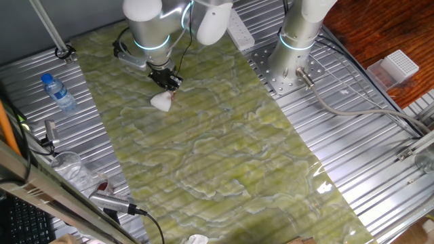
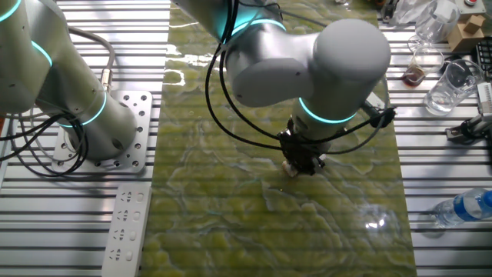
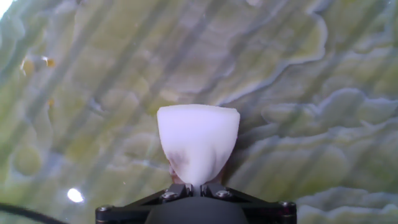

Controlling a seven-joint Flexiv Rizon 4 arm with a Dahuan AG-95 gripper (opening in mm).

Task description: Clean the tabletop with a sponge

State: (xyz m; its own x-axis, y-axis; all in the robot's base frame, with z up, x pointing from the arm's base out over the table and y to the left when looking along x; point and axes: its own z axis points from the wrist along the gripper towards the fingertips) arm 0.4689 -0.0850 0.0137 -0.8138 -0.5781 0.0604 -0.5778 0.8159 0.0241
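The hand point(image 1: 167, 84) is pinching the sponge point(image 1: 162, 102) by its narrow end, with the 2 fingers closed tight on it. In the hand view the sponge point(image 3: 198, 143) is sticking out straight ahead of the fingers point(image 3: 186, 186), widening like a fan away from them, with its pinched waist caught right at the fingertips and a faint brownish smudge showing low on its left side. The broad free end of the sponge is lying against the tabletop point(image 1: 217, 156), the green-yellow marbled sheet with pale wavy veins, near the far left part of the sheet as one fixed view is showing it. In the other fixed view the arm's big grey wrist is covering most of the hand point(image 2: 301, 163), and only a small pale bit of the sponge point(image 2: 289, 167) is peeking out beneath the black fingers, roughly mid-sheet toward the right side of the tabletop point(image 2: 231, 223). The ribbed silver desk point(image 1: 352, 135) is lying all around the sheet. A water bottle point(image 1: 58, 92) is standing on the desk well apart from the hand, off to its left in one fixed view, and a white power strip point(image 2: 126, 223) is resting on the desk beside the sheet's edge.
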